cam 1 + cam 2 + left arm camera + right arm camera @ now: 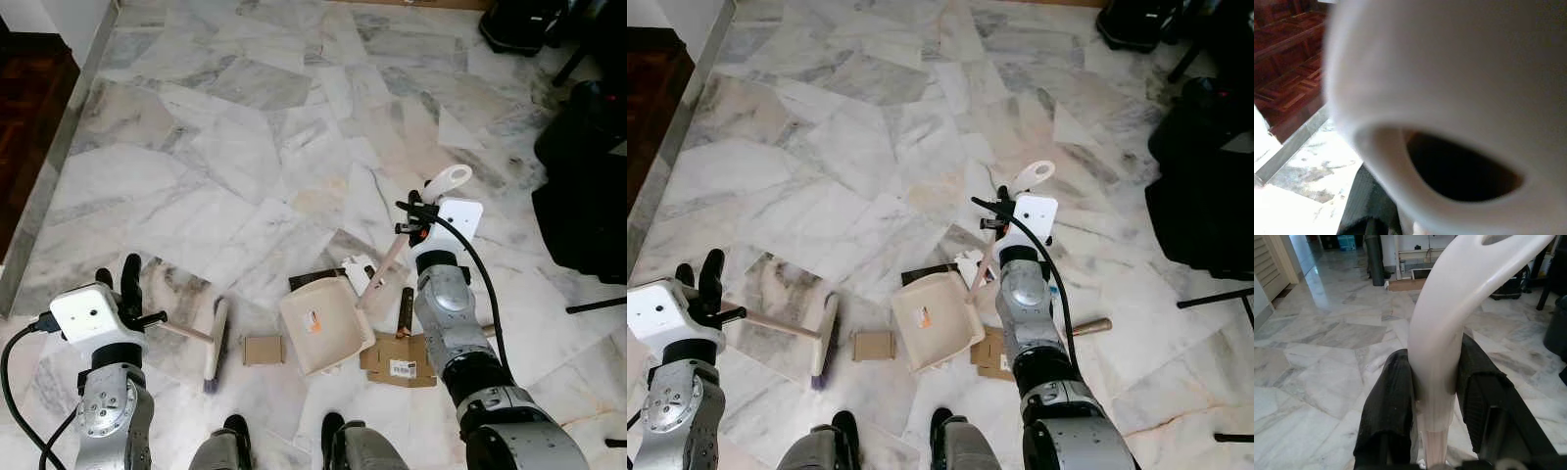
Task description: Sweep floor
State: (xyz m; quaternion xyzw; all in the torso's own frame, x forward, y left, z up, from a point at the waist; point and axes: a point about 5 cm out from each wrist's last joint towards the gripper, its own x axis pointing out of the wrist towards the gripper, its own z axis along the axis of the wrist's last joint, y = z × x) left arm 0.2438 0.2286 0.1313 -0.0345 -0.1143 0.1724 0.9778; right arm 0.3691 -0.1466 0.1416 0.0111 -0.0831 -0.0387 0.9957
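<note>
We stand on the marble floor with the left gripper clamped on the pale plastic handle of the brush, whose head rests on the floor just beside a small cardboard scrap. The right gripper has its fingers closed on the pale handle of the dustpan, and the pan sits tilted on the floor between the scrap and a flattened cardboard piece, with a short wooden stick lying near. We judge the risk to be this: the pan's lip looks lifted off the floor, so a sweep could push the scrap under it, and a hard stroke could knock the light pan askew. The head views lay out brush, scrap and pan together; the right wrist view shows what they cannot, the two black fingers pressed on either side of the handle, while the left wrist view is blurred by a pale rounded shape very close to the lens
</note>
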